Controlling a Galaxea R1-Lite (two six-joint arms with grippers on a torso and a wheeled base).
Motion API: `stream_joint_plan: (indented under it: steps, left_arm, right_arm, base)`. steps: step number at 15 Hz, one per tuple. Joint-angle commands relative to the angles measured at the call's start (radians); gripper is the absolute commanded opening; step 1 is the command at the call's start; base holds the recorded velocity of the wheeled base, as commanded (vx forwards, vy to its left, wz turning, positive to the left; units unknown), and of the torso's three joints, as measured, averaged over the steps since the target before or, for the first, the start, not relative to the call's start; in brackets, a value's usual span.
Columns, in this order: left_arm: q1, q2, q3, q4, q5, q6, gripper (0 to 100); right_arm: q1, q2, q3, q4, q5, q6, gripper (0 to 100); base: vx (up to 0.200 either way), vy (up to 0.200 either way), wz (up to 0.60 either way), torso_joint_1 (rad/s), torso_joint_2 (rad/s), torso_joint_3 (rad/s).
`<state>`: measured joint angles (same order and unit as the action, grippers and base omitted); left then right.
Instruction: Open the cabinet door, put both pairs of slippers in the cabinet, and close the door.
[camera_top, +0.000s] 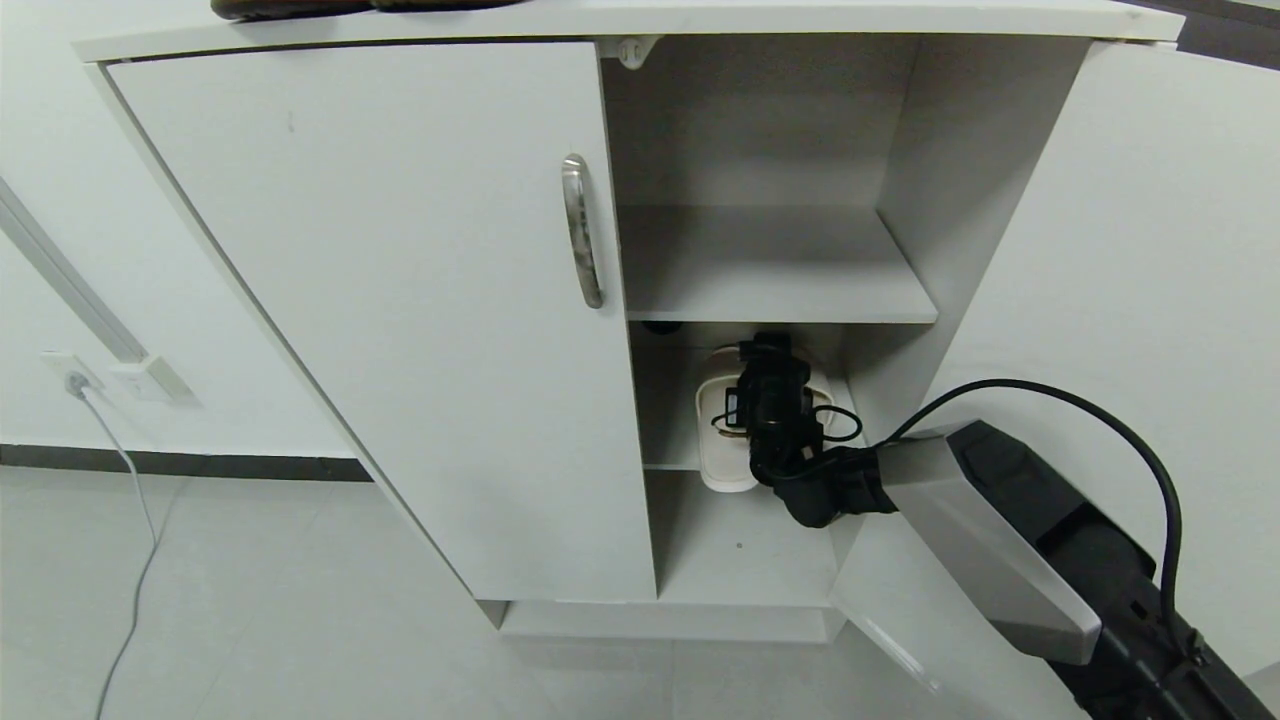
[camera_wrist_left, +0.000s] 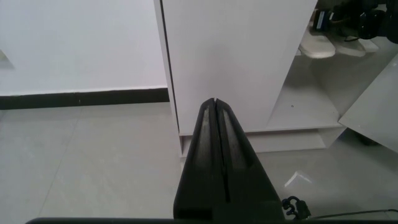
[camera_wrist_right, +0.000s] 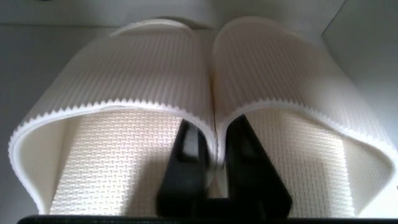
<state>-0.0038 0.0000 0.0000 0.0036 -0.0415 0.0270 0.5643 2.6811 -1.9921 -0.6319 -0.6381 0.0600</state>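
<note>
Cabinet's middle shelf (camera_top: 668, 450): right pincer (camera_wrist_right: 213, 140) pinches white slippers (camera_wrist_right: 143, 68); left pincer (camera_wrist_left: 214, 106) closed, seemingly empty.

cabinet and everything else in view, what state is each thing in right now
left cabinet door: closed
right cabinet door: swung open
white slippers: side by side on the lower shelf, pinched together
right gripper: shut on white slippers
left gripper: shut, empty
dark slippers: on the cabinet top, not yet stowed

White cabinet (camera_top: 380, 300), silvery handle (camera_top: 582, 230), cream slippers (camera_wrist_right: 149, 68) with a ribbed waffle pattern and zigzag edges, left gripper (camera_wrist_left: 214, 104) and right gripper (camera_wrist_right: 214, 148) both plain black.
</note>
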Motion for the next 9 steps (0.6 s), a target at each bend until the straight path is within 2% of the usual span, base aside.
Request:
stream_joint_plan:
  steps: [1,5,9]
  left_arm:
    - [0.001,0.002,0.0,-0.001,0.0,0.001,0]
    - [-0.001,0.002,0.0,0.001,0.0,-0.001,0]
    - [-0.001,0.002,0.0,-0.001,0.0,-0.001,0]
  right_arm:
    - [0.0,0.002,0.001,0.0,-0.002,0.0,100]
    - [0.005,-0.015,0.039,-0.003,-0.008,0.0,100]
    - [0.042,-0.173,0.292,-0.084,-0.018,0.006,100]
  base:
    - [0.0,0.0,0.0,0.0,0.0,0.0]
    - [0.0,0.0,0.0,0.0,0.0,0.0]
    - [0.0,0.0,0.0,0.0,0.0,0.0]
